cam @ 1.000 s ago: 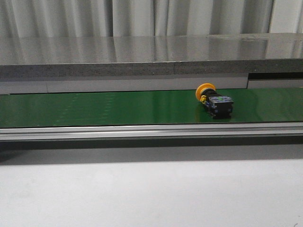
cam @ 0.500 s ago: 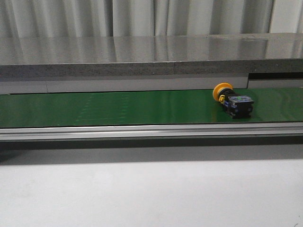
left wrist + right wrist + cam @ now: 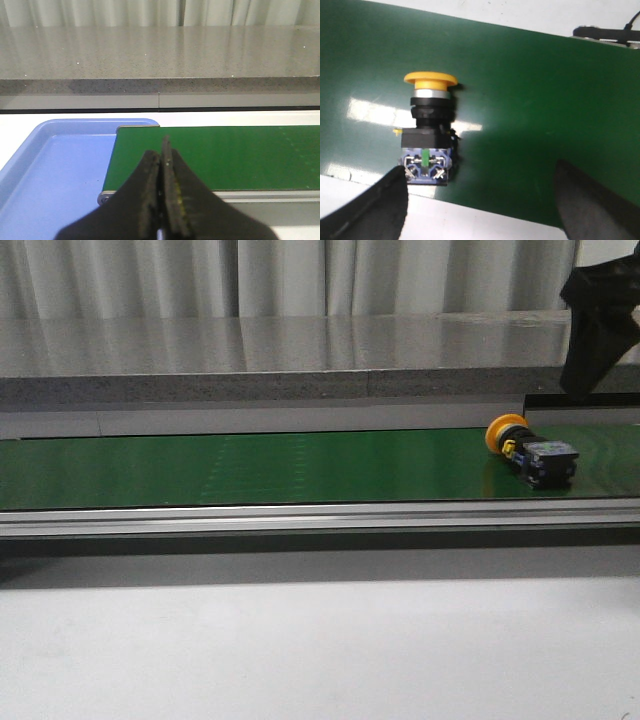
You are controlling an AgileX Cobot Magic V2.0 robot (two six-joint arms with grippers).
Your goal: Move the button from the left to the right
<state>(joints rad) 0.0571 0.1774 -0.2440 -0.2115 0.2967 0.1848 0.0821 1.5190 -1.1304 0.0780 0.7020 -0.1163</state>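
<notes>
The button [image 3: 530,452] lies on its side at the right end of the green conveyor belt [image 3: 250,468], its yellow cap toward the far wall. In the right wrist view the button [image 3: 427,132] is seen from above, near the belt's edge. My right gripper [image 3: 480,210] hangs above it, open, with the button's blue terminal end close to one fingertip [image 3: 375,205] and nothing between the fingers. The right arm's dark end [image 3: 598,320] shows above the button. My left gripper [image 3: 161,162] is shut on nothing, over the belt's left end.
A blue tray [image 3: 60,170] sits beside the left end of the belt [image 3: 225,155]. A grey stone ledge [image 3: 300,365] runs behind the belt and a metal rail [image 3: 300,517] along its front. White tabletop [image 3: 320,650] lies in front.
The button has travelled to the right along the belt. The right arm's dark end has come into the front view at the upper right, above the button.
</notes>
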